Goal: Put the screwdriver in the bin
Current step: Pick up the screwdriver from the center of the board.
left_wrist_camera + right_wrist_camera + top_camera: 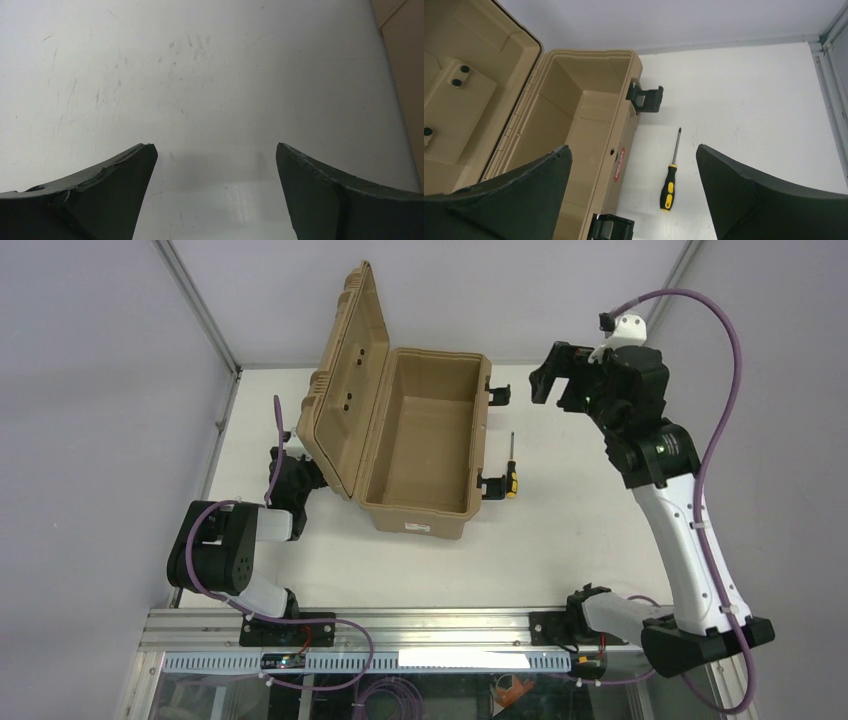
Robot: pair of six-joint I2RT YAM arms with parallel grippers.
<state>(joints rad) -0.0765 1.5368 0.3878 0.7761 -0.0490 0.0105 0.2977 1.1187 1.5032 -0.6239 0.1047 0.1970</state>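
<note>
Tan hard plastic fills the middle of my overhead view. The bin (420,515) stands on the white surface (590,540) with its ribbed lid (345,380) swung up and leaning toward the left of the frame, and I see nothing inside it. Two black catches hang off its right-hand wall: an upper latch (497,392) and a lower latch (492,485). A small white label (418,527) sits on the wall at the bottom of the frame.

The screwdriver (511,468) lies flat on the surface just right of the bin, outside it. Its yellow-and-black handle is beside the lower latch and its thin shaft points toward the top of the frame. From the right wrist camera I see the screwdriver (671,172) low in the centre of the frame, with a strip of bare surface between it and the bin wall.

My right hand (556,380) hangs in the upper right of the overhead frame, to the right of the upper latch. Its fingers are spread wide and hold nothing.

My left hand (288,468) sits left of the bin, partly hidden behind the lid. Its wrist camera shows the left hand (215,146) with fingers apart over scuffed white surface, and a sliver of tan at the right edge.
</note>
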